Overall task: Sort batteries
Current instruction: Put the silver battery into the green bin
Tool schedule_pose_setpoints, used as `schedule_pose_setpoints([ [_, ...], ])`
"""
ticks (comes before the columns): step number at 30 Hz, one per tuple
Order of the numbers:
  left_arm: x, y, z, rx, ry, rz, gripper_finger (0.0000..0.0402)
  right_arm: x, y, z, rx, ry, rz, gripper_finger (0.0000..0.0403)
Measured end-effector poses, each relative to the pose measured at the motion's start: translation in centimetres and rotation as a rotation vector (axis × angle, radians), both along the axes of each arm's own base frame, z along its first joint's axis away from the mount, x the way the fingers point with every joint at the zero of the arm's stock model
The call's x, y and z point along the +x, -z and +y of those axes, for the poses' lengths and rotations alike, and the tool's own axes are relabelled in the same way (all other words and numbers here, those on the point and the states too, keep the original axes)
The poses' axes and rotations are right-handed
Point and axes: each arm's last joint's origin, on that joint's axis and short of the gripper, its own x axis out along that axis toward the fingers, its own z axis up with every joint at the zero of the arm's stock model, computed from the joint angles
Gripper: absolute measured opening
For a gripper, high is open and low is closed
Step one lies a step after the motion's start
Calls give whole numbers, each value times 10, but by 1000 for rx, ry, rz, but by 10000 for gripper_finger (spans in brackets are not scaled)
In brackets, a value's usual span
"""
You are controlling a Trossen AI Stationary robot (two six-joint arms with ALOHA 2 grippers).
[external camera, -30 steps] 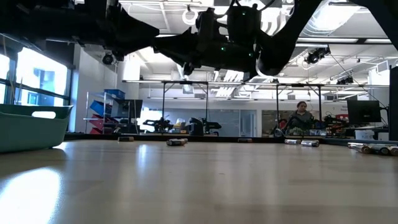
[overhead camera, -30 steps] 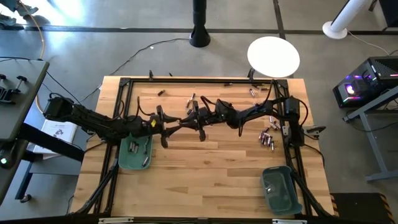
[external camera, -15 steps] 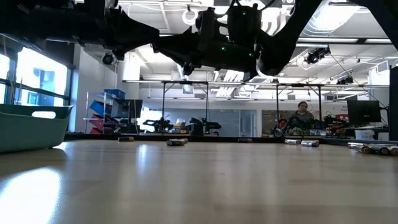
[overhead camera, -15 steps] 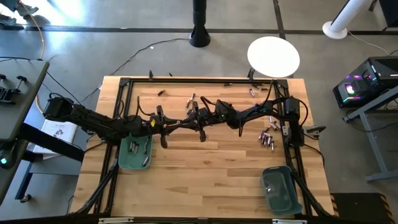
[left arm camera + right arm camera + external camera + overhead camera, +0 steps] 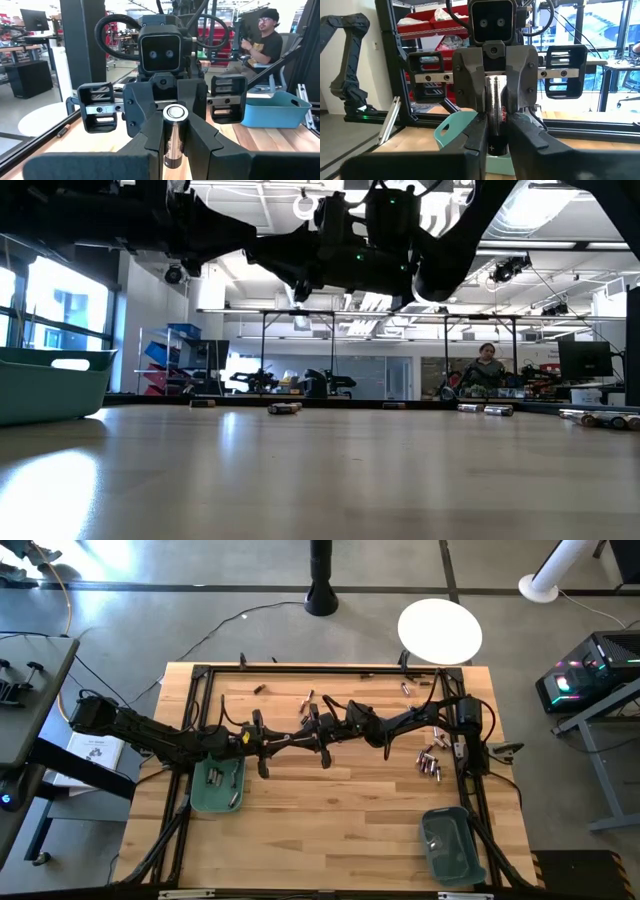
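**1. At the fingers.** The left gripper (image 5: 173, 136) and the right gripper (image 5: 494, 142) meet nose to nose in the air above the middle of the wooden table (image 5: 330, 825). One battery (image 5: 175, 115) lies between them. The left fingers (image 5: 150, 142) are closed on one end of it. The right fingers (image 5: 522, 137) sit tight against both sides of the other end.

**2. Surface below and beside the fingers.**
- Loose batteries (image 5: 305, 700) lie just beyond the fingers, toward the far edge.
- A larger cluster (image 5: 430, 762) lies well to the right of the fingers, near the right arm's base.
- A teal bin (image 5: 217, 785) sits on the near side under the left arm, with a few batteries inside.
- A second teal bin (image 5: 448, 845) stands in the near right corner, well apart from the fingers.

**3. Room.** The floor is grey concrete. A round white disc (image 5: 440, 630) lies beyond the table's far edge. Shelving, desks and monitors stand farther back. A seated person (image 5: 262, 42) is behind the right arm.

**4. Limits of view.**
- In the low view both arms are dark silhouettes overhead; fingers and held battery cannot be separated there.
- In the same view only one corner of a bin (image 5: 50, 385) shows, and the table batteries (image 5: 285, 408) show as thin slivers on the far edge.
- In the high view the grip itself shows only small.
- The types of the loose batteries are too small to tell.
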Motion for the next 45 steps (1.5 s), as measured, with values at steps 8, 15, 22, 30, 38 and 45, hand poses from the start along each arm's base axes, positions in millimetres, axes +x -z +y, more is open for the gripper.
schedule_pose_setpoints([
  [8,-1,1,0,4,-5,16,39,0,3,-3,30,6,46,71],
  [15,-1,-6,0,-7,-9,86,39,-1,8,-12,38,10,101,154],
  [22,2,-24,-3,11,-42,247,39,-6,11,-37,51,84,156,226],
  [30,-10,-38,-12,4,-84,338,39,-12,15,-63,63,142,185,227],
  [38,-39,-56,-17,-195,-143,554,39,-18,8,-74,39,172,212,227],
  [45,-63,-75,-27,-508,-191,812,39,-18,7,-72,-6,169,201,226],
])
